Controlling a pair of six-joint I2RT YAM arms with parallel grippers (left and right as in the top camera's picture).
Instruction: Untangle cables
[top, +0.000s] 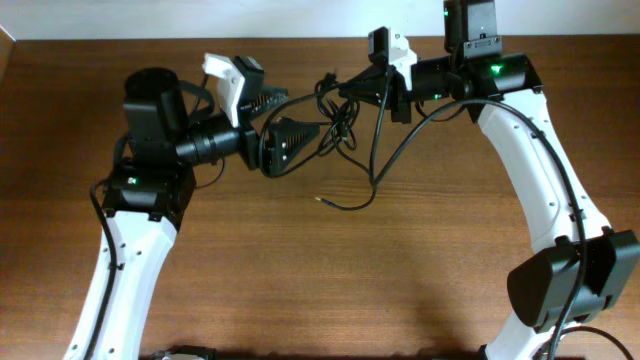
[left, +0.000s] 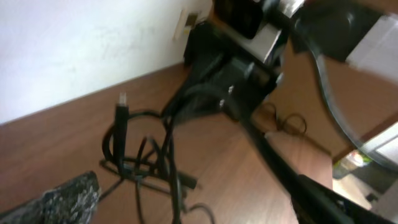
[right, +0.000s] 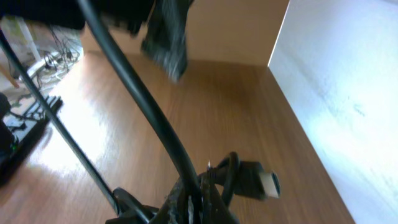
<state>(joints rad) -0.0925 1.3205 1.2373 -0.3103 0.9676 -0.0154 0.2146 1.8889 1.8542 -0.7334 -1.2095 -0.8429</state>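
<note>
wood-grain table (top: 300, 285) meets a white wall (top: 250, 15) behind tangled cables (top: 340, 125).

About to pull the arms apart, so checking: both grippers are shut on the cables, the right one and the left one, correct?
Not quite. The right gripper is shut on the cables, but the left gripper is open, its jaws spread beside the bunch. The overhead view shows it.
</note>
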